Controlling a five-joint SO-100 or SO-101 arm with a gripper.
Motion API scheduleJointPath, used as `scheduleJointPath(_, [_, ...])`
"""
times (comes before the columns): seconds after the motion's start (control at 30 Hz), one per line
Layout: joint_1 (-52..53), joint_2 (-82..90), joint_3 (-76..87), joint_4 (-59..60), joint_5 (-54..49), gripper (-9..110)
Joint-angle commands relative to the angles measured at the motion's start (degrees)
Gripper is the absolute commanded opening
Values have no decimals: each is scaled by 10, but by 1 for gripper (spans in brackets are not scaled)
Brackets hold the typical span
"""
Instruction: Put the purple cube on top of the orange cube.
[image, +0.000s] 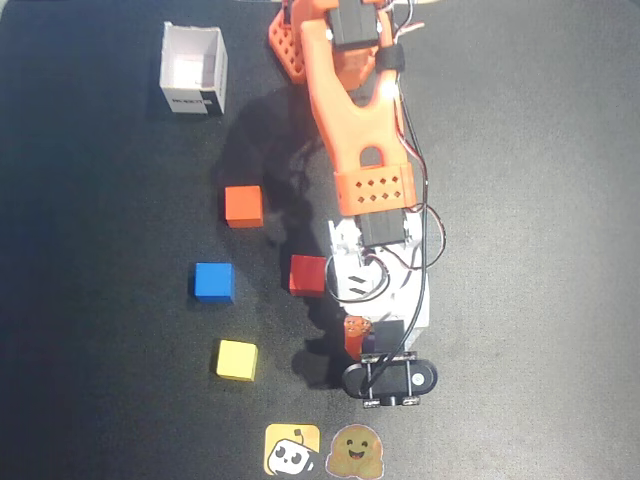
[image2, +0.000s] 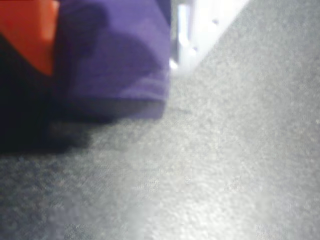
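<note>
The fingers in the wrist view flank the purple cube (image2: 112, 65): an orange finger (image2: 30, 30) presses its left face and a white one (image2: 192, 30) sits at its right, closed on it, its lower edge just above the mat (image2: 225, 165). Overhead, the gripper (image: 355, 335) hides that cube; the orange cube (image: 243, 206) sits well apart, up-left.

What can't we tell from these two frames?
- Purple cube: absent from the overhead view, hidden under the arm; the wrist view shows it blurred, its top cut off by the edge.
- Gripper: the wrist view shows an orange finger left of the cube and a white part on its right; contact unclear through blur.
- Cube lifted or resting on the mat: unclear, shadow below it.
</note>
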Motion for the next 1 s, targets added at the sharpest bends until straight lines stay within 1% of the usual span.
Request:
scheduleJointPath(0.0, [9, 33, -4, 33, 5, 3])
scheduleJointPath(0.5, [53, 234, -11, 253, 3, 3])
scheduleJointPath(0.63, [87, 294, 19, 299, -12, 3])
scheduleJointPath(0.8, [149, 384, 90, 326, -52, 3])
scheduleJointPath(0.97, [210, 432, 139, 345, -79, 3])
